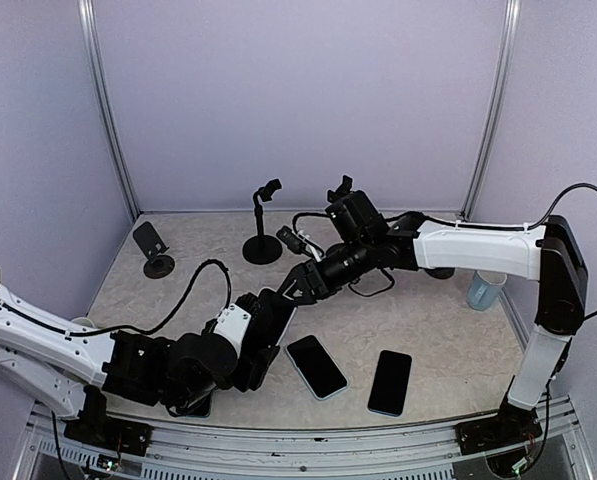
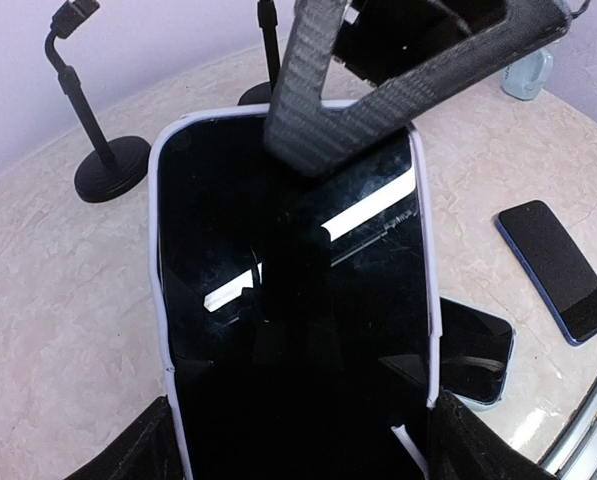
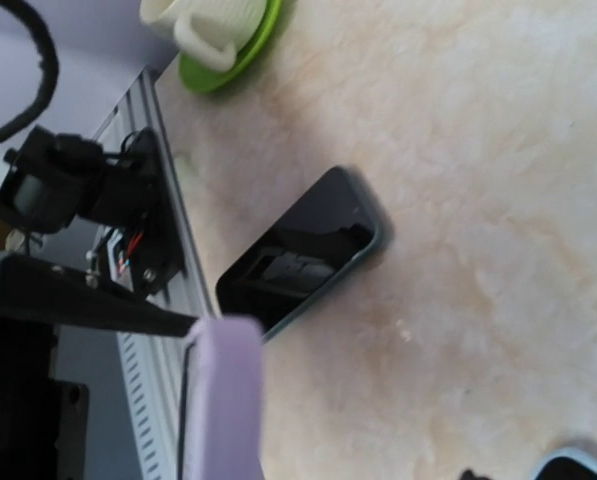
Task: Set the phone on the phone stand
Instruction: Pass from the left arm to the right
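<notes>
Two grips: left gripper (image 2: 303, 455) clamps the phone (image 2: 288, 300) by its long edges; right gripper (image 1: 296, 286) lays one finger (image 2: 323, 95) across the phone's far end, the other finger is hidden, so I cannot tell whether it pinches yet.
Phone: in the air between both grippers, off the table, well short of either stand.
Risk, handover: if the left lets go before the right bites, the phone likely drops onto a spare phone (image 1: 316, 366) lying just below.
Risk, tug: both clamping while one arm moves could twist the phone or skid its case out of the grip.
Risk, end hold: a pinch at one end leaves the long body levering, so it may tilt in transit.
Stands: tall stand (image 1: 264, 225) beyond the fingers, low stand (image 1: 154, 248) well off to their left; which one is meant is unclear.
Surface: pale marbled table (image 1: 418, 320), smooth, glossy near the rail.
Room: plain lilac walls (image 1: 298, 90), metal posts (image 1: 106, 110) at the corners.
</notes>
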Robot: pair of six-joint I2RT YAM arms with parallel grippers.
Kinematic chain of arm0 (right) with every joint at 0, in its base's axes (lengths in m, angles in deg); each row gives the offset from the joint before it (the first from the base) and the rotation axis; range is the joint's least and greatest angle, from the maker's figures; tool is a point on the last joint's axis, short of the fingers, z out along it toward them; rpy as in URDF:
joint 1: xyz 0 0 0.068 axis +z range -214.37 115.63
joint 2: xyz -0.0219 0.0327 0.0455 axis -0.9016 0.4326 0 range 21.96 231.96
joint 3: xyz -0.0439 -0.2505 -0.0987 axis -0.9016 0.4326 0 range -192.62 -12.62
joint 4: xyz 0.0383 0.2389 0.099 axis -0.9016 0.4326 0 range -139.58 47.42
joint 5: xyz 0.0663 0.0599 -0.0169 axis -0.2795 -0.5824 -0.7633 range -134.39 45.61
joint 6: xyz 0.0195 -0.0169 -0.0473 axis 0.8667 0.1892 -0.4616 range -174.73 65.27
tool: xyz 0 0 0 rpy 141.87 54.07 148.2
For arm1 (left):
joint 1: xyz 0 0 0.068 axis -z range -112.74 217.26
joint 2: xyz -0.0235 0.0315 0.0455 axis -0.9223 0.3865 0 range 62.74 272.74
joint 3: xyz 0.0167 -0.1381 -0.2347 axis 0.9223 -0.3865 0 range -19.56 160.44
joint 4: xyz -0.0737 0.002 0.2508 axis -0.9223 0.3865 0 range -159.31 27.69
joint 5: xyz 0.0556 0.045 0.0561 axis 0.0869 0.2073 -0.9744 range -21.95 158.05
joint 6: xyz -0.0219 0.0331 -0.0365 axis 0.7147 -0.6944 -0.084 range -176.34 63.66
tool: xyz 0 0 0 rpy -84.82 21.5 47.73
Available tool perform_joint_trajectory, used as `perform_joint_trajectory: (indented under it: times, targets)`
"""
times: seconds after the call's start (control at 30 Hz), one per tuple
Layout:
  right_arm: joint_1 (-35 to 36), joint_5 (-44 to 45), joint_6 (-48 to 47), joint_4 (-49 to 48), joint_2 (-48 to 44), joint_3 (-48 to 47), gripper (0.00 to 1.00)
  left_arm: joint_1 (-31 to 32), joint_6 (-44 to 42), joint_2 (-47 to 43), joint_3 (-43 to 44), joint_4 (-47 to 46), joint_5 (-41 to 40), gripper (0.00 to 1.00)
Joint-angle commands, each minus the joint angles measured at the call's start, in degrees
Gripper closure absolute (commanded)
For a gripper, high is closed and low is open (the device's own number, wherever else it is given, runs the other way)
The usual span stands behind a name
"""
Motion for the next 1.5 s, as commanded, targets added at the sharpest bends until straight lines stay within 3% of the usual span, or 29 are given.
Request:
perform_joint_trajectory:
  times: [0.0, 0.4, 0.73, 0.9, 1.1, 1.47]
  targets:
    - [1.9, -3.5, -2.9, 5.2, 2.0, -3.0, 0.34, 1.7, -3.8, 1.2, 0.4, -5.6, -6.2, 0.32]
    - [2.8, -5.1, -3.4, 7.1, 2.4, -3.9, 0.52, 3.3, -4.8, 1.9, 0.5, -6.1, -9.1, 0.31]
    - [2.8, -8.0, -2.9, 6.7, 3.0, -4.6, 0.83, 4.3, -5.2, 2.6, 0.4, -6.6, -10.9, 0.30]
    - [2.8, -8.4, -2.6, 6.6, 2.9, -4.9, 1.00, 4.4, -5.1, 2.7, 0.4, -6.5, -11.4, 0.23]
    - [2.4, -8.6, -1.9, 6.2, 2.0, -5.1, 1.00, 4.6, -4.6, 2.4, 0.2, -6.6, -11.8, 0.02]
    - [-3.4, -2.5, -6.8, 12.8, -1.9, -8.2, 1.00, 4.6, -2.2, -1.3, -2.0, -6.0, -12.3, 0.01]
